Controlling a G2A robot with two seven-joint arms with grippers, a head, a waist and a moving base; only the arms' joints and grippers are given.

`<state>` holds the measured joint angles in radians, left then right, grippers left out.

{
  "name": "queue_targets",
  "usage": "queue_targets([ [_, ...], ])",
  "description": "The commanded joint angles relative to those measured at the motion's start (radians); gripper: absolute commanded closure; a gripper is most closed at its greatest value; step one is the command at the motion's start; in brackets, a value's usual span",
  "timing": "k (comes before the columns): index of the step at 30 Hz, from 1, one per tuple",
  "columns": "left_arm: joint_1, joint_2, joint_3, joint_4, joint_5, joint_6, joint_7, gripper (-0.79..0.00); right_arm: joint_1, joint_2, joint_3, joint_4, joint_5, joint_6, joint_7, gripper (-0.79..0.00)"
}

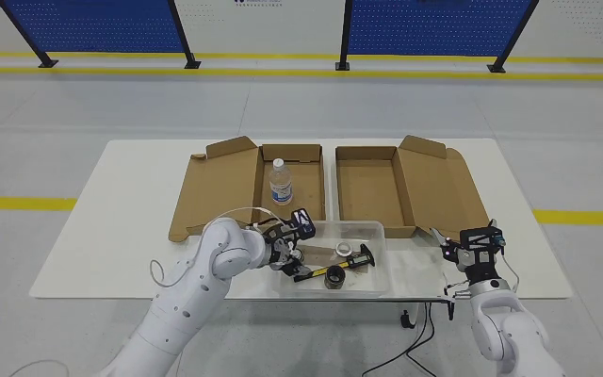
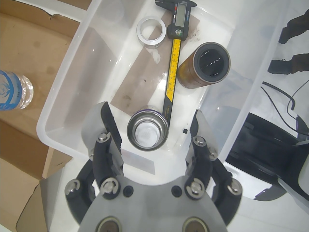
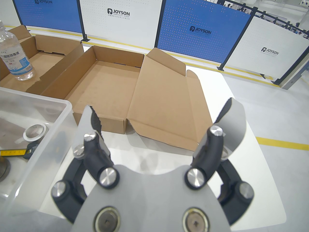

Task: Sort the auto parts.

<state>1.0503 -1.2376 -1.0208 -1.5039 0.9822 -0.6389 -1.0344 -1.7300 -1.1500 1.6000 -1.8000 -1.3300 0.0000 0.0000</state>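
Four parts sit in the clear bin (image 2: 70, 56). The caliper (image 2: 174, 63) runs lengthwise straight away from the left claw (image 2: 152, 112), with its display head at the far end and its bar tip just beside the steel sleeve (image 2: 147, 131). The sleeve stands mouth up between the wide-spread fingers, which grip nothing. Beyond it a silver ring (image 2: 151, 32) lies flat, and a brown bearing (image 2: 205, 66) turns its black bore toward the claw. The left arm angles down into the bin. The right claw (image 3: 161, 108), wide open and empty, hangs over the table (image 3: 231, 90) with a cardboard box (image 3: 108, 83) just ahead.
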Motion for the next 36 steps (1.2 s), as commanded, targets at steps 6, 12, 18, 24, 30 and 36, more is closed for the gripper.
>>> queue_targets([
  [6, -0.012, 0.003, 0.022, 0.025, 0.003, 0.002, 0.014, -0.348, 0.0, 0.0, 0.0, 0.0, 0.0, 0.0, 0.0, -0.785],
  [12, -0.018, 0.007, 0.032, 0.029, -0.001, 0.008, 0.025, -0.139, 0.0, 0.0, 0.0, 0.0, 0.0, 0.0, 0.0, -0.785],
  [18, -0.018, 0.012, 0.034, 0.013, -0.002, 0.013, 0.032, 0.0, 0.0, 0.0, 0.0, 0.0, 0.0, 0.0, 0.0, -0.785],
  [24, 0.0, 0.027, -0.007, -0.089, -0.021, 0.034, 0.026, 0.0, 0.0, 0.0, 0.0, 0.0, 0.0, 0.0, 0.0, -0.785],
  [30, 0.052, 0.051, -0.095, -0.278, -0.064, 0.065, -0.028, 0.0, 0.0, 0.0, 0.0, 0.0, 0.0, 0.0, 0.0, -0.785],
  [36, 0.135, 0.079, -0.206, -0.498, -0.14, 0.091, -0.106, 0.0, 0.0, 0.0, 0.0, 0.0, 0.0, 0.0, 0.0, -0.785],
])
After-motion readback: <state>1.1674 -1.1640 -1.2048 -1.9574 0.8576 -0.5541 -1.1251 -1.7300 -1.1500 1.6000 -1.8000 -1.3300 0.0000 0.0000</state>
